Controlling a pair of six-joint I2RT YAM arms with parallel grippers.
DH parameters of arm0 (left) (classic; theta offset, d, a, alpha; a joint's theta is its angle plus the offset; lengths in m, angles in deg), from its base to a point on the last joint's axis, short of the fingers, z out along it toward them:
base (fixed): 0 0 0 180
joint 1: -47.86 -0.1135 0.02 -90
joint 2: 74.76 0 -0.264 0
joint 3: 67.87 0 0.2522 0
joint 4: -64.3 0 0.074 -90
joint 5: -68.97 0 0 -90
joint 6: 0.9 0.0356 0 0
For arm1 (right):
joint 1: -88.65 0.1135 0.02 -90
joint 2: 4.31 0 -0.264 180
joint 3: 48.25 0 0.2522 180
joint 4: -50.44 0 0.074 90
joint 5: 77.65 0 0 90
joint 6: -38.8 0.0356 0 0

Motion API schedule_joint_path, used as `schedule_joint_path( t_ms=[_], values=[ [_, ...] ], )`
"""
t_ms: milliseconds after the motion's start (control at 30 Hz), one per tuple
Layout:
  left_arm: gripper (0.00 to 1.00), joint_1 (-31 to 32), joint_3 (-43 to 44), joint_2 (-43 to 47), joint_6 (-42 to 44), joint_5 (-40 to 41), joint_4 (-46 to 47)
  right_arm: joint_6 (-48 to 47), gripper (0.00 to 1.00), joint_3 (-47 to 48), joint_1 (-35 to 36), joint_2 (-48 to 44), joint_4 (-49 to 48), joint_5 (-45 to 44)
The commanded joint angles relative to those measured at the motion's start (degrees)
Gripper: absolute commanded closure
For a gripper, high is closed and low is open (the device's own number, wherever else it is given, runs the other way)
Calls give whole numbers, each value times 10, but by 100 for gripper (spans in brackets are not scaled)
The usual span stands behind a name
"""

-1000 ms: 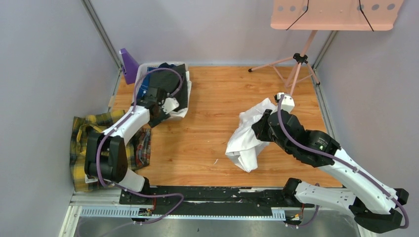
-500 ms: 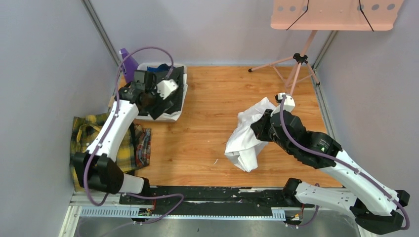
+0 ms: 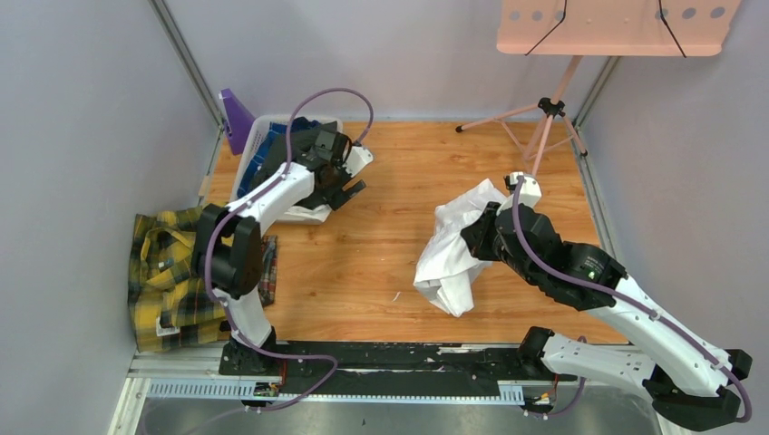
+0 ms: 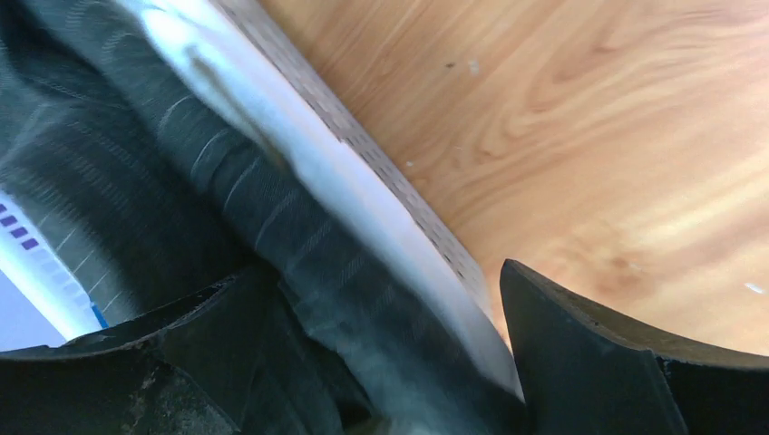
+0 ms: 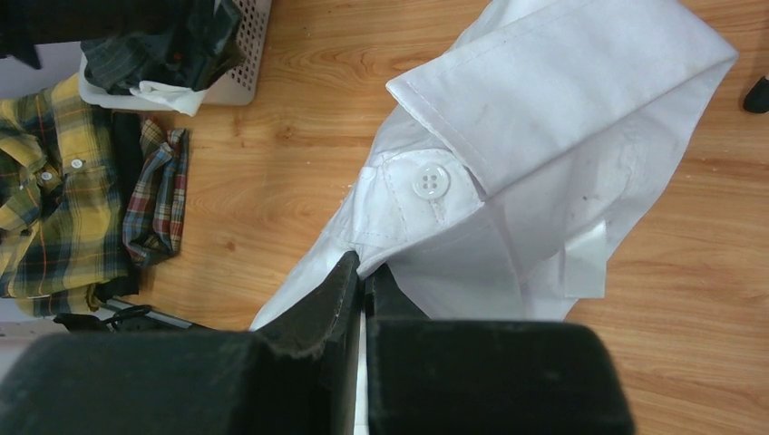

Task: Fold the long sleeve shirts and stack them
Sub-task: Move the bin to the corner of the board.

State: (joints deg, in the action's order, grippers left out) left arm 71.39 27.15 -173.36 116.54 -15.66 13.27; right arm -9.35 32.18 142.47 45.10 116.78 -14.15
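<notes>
White shirt (image 3: 451, 252) hangs right of centre over the wooden tabletop (image 3: 390, 181). My right fingers (image 5: 326, 304) are pressed together, pinching its fabric just below a buttoned cuff. The yellow-green plaid shirt (image 3: 168, 272) lies rumpled at the tabletop's left edge, well apart from the white one. My left fingers (image 4: 589, 362) are spread wide at the white perforated basket (image 4: 363, 172), back left. Its wall and a dark striped cloth (image 4: 136, 181) draped over it sit between them.
</notes>
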Motion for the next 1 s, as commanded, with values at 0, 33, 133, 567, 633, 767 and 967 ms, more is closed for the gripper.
schedule_joint_path(
  t_ms=[0,33,133,567,633,767,967],
  values=[
    [0,-2,2,-50,20,148,104,-5,100,1,0,-10,-33,-13],
    [0,-3,1,-54,27,166,113,-5,100,2,0,-9,-32,-12],
    [3,-13,-19,-55,41,187,134,-7,100,4,0,-8,-32,-14],
    [22,-139,-62,-37,52,187,162,-5,100,-3,0,-1,-38,-8],
    [22,-149,-60,-41,46,189,163,-3,100,-6,0,-3,-38,-6],
    [22,-174,-54,-48,28,180,161,0,100,-12,0,-5,-39,-2],
    [1,-182,-41,9,-18,89,106,-22,100,-13,0,39,-69,19]
  ],
)
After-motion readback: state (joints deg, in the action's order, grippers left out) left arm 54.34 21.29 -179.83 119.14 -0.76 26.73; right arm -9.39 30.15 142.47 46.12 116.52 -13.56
